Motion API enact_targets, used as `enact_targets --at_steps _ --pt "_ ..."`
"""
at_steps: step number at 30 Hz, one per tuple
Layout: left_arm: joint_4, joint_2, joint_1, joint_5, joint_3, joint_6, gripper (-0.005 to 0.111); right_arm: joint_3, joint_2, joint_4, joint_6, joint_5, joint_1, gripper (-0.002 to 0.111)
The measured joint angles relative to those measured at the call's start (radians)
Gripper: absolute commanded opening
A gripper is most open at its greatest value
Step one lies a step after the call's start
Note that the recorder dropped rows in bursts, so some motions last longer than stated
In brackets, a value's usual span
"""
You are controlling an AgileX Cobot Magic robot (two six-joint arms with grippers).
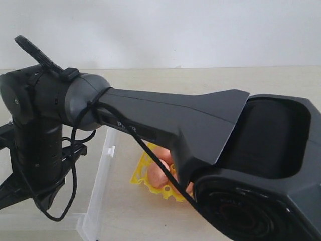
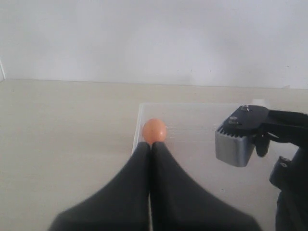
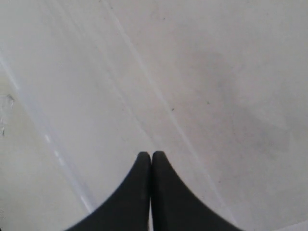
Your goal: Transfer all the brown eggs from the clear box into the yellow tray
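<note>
In the left wrist view one brown egg [image 2: 154, 131] lies inside the clear box [image 2: 207, 120], near its corner. My left gripper [image 2: 151, 144] is shut with nothing between its fingers, and its tips are well away from the egg. My right gripper [image 3: 151, 155] is also shut and empty, hovering over the clear box's bare floor [image 3: 202, 86]. In the exterior view a corner of the yellow tray [image 1: 141, 173] shows under the arm, with brown eggs [image 1: 159, 174] in it. The clear box's wall [image 1: 99, 188] and clip tab [image 1: 112, 149] stand to its left.
A large black arm [image 1: 170, 120] crosses the exterior view close to the camera and hides most of the tray and box. Part of the other arm, grey and black [image 2: 238, 139], hangs over the box in the left wrist view. The pale tabletop [image 2: 62, 125] surrounds the box.
</note>
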Motion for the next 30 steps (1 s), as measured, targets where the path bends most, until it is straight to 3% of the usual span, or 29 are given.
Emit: enact_targets --at_steps 6,30 --pt "0.0 0.0 0.0 0.0 0.0 0.0 -0.004 0.1 -0.017 0.02 -0.025 0.001 0.002 0.0" --pt "0.0 0.0 0.0 0.0 0.0 0.0 -0.004 0.103 -0.05 0.087 -0.029 -0.001 0.05 0.0"
